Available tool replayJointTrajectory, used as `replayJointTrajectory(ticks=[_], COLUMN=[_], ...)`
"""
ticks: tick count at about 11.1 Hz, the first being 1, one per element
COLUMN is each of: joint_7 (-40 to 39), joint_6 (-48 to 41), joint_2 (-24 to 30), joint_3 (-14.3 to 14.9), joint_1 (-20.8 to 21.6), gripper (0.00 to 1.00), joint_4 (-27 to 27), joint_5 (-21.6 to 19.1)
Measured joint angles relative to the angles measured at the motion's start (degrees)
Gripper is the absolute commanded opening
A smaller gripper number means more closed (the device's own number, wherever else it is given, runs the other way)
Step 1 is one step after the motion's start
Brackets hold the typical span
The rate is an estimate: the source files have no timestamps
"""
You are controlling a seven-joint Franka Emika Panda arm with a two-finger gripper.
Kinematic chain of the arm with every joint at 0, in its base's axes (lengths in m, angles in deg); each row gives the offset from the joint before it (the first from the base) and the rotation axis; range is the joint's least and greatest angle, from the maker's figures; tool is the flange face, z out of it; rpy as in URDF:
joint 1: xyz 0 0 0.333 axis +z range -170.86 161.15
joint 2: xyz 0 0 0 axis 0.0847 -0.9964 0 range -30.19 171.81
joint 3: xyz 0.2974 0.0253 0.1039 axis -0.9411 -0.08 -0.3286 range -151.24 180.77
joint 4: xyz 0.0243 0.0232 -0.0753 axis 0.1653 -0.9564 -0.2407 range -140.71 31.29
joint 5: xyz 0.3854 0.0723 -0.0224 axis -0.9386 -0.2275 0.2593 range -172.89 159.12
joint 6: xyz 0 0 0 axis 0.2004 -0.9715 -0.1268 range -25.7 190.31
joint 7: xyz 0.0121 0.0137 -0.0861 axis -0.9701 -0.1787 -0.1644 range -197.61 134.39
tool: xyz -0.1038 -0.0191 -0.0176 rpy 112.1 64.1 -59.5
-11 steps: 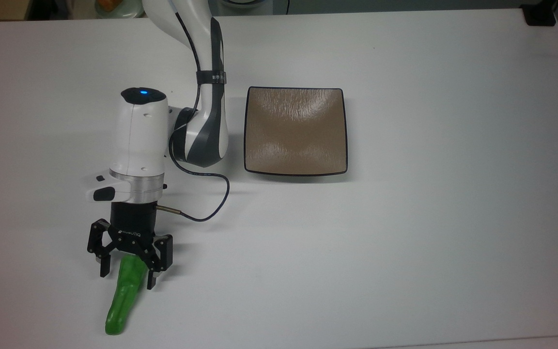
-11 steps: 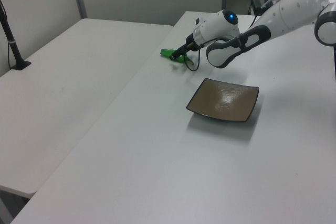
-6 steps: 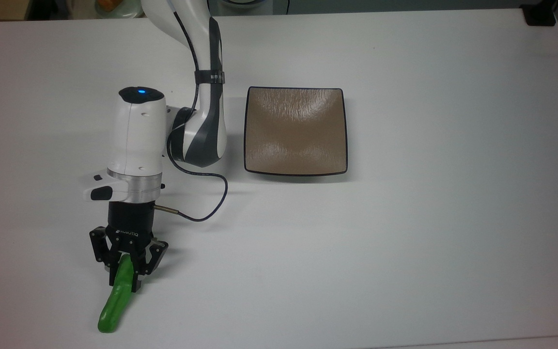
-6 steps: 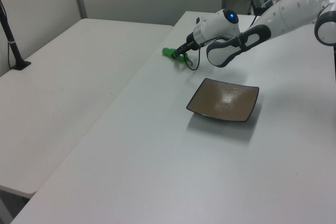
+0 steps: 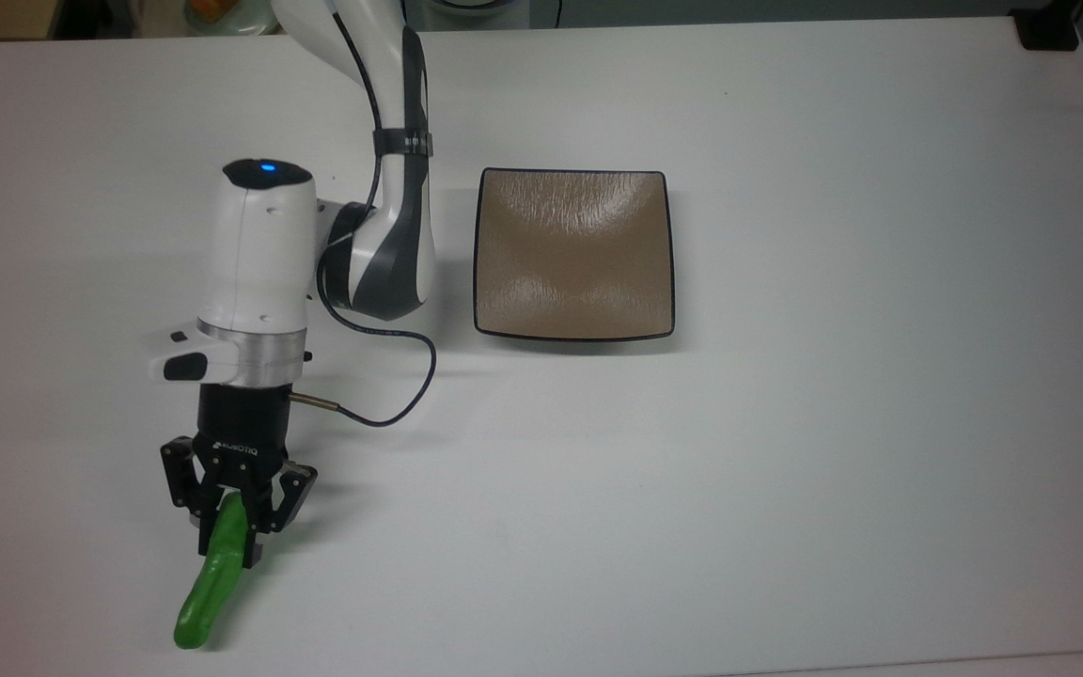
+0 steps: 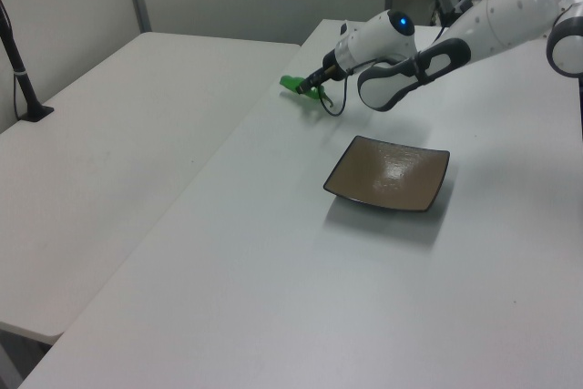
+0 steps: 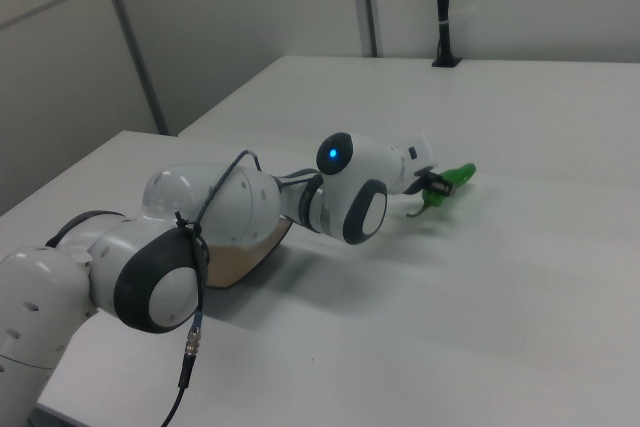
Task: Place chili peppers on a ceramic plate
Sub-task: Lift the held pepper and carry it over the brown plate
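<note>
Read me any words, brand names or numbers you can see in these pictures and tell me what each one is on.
"ROBOTIQ": small white lettering on the black body of the gripper, seen in the top view, just above where it is shut on the chili pepper.
No other text: the ceramic plate carries no readable text or number.

Glossy pepper [image 5: 208,588]; glazed crackled plate [image 5: 572,254]

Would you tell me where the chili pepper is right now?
The chili pepper sits in the top view's lower left, gripped by the end effector, far from the ceramic plate.
</note>
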Motion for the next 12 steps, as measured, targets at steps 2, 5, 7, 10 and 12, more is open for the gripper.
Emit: replayJointTrajectory(ticks=[2, 5, 7, 10, 12], joint_7=[0.0, 0.0, 0.0, -0.1, -0.7], joint_6=[-0.4, -12.5, -21.7, -38.2, -47.0], joint_2=[3.2, 11.3, 18.6, 28.4, 32.6], joint_3=[-0.1, -1.0, -2.0, -4.3, -5.0], joint_1=[0.0, 0.1, 0.3, 0.7, 1.8], gripper=[0.02, 0.02, 0.01, 0.01, 0.01], joint_4=[-0.7, -2.5, -4.9, -9.4, -10.6], joint_5=[0.0, 0.0, 0.0, 0.0, -0.1])
